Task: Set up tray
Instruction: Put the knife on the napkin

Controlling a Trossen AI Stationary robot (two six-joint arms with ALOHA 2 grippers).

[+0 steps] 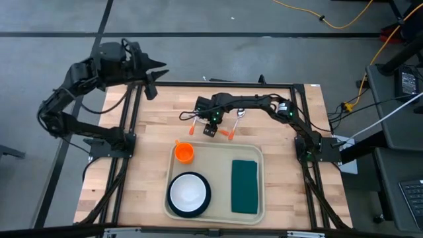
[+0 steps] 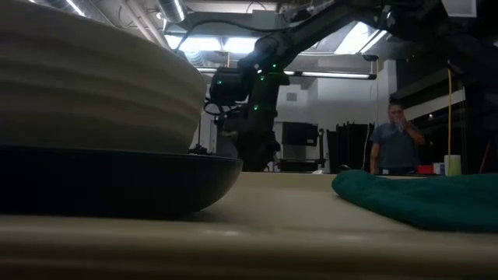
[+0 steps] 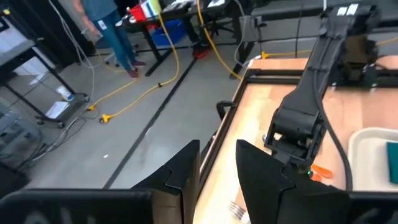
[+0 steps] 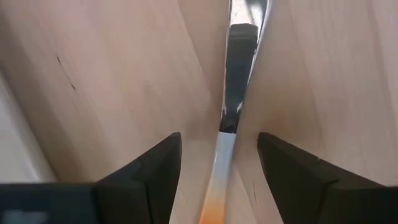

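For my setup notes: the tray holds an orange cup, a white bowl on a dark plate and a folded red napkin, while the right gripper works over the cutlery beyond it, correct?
One detail is wrong: the napkin is dark green, not red, as the high view shows. The rest stands: the tray holds the orange cup and the white bowl on the dark plate, and the right gripper is over the cutlery beyond it.

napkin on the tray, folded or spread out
Folded: the dark green napkin lies as a neat narrow rectangle on the right side of the tray, beside the bowl.
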